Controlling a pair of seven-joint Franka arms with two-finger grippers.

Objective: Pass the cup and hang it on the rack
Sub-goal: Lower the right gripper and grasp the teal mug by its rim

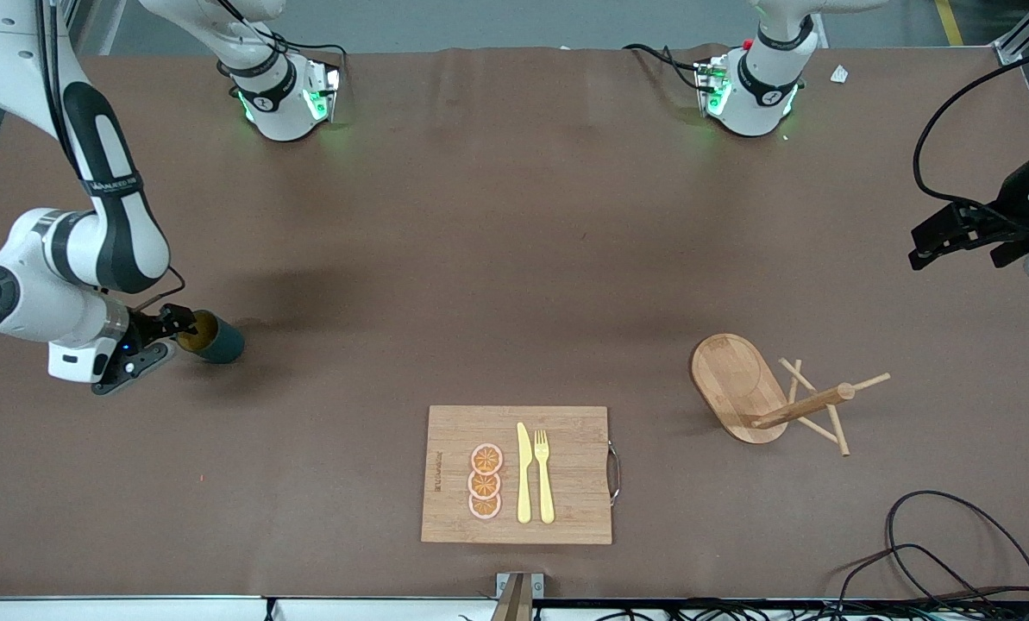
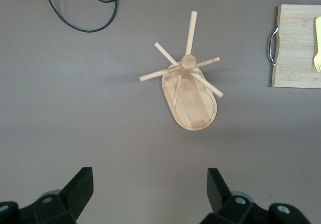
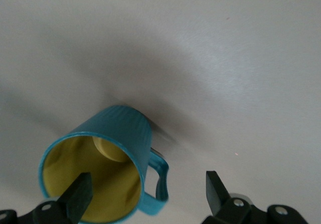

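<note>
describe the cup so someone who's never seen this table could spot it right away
Find the right arm's end of the brown table, away from the cutting board and rack. The cup stands upright at the open right gripper: the only dark teal thing, ribbed, yellowish inside, loop handle.

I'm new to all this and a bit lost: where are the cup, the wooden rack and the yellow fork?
cup (image 1: 219, 341), front view, on its ribbed teal side.
rack (image 2: 195, 108), left wrist view, on its oval base.
fork (image 1: 544, 474), front view, on its handle.

Wooden cutting board (image 1: 566, 517) with metal handle (image 1: 615, 472), three orange slices (image 1: 485, 481), yellow knife (image 1: 523, 473), yellow fork (image 1: 544, 474), black cable (image 1: 954, 552)
</note>
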